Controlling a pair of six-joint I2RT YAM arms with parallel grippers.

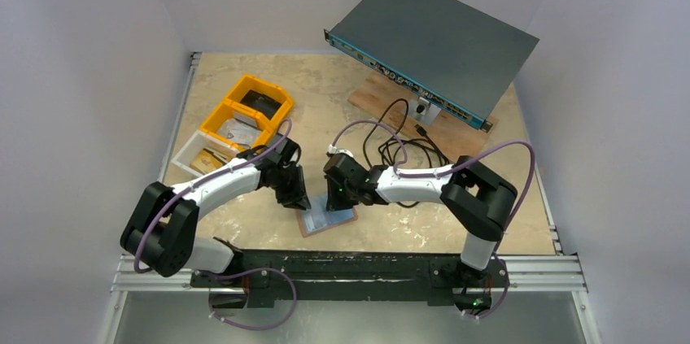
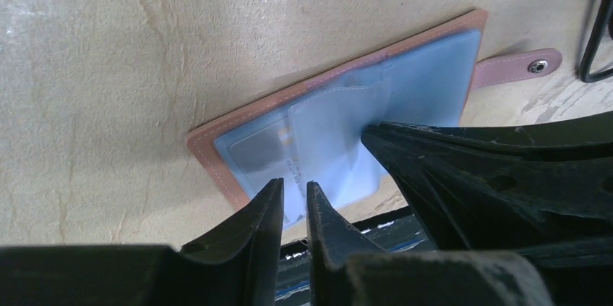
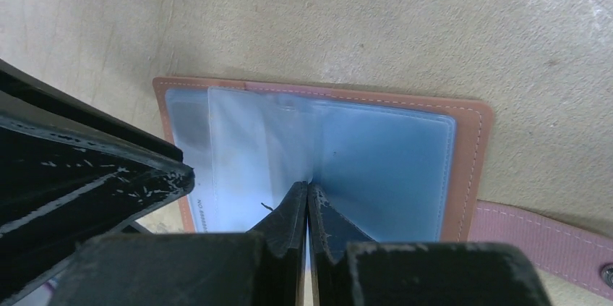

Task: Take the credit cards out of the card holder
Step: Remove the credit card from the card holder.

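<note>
The card holder (image 1: pixel 327 219) lies open on the table between both arms, its tan leather rim (image 2: pixel 217 139) around a pale blue inside with clear sleeves (image 3: pixel 390 168). A pale credit card (image 2: pixel 340 176) with small print sits inside one of the holder's clear sleeves. My left gripper (image 2: pixel 295 189) hangs over that card, its jaws a narrow gap apart with the card showing between them. My right gripper (image 3: pixel 309 187) is shut at the middle fold, pinching a raised clear sleeve (image 3: pixel 253 139). The snap strap (image 2: pixel 538 66) lies flat beside the holder. The dark card is out of view.
Yellow bins (image 1: pixel 248 108) and a white bin (image 1: pixel 195 153) stand at the left. A grey rack unit (image 1: pixel 431 35) rests tilted on a wooden board (image 1: pixel 382 100) at the back, with black cables (image 1: pixel 399 145) behind my right arm. The black front rail (image 1: pixel 350 267) runs just below the holder.
</note>
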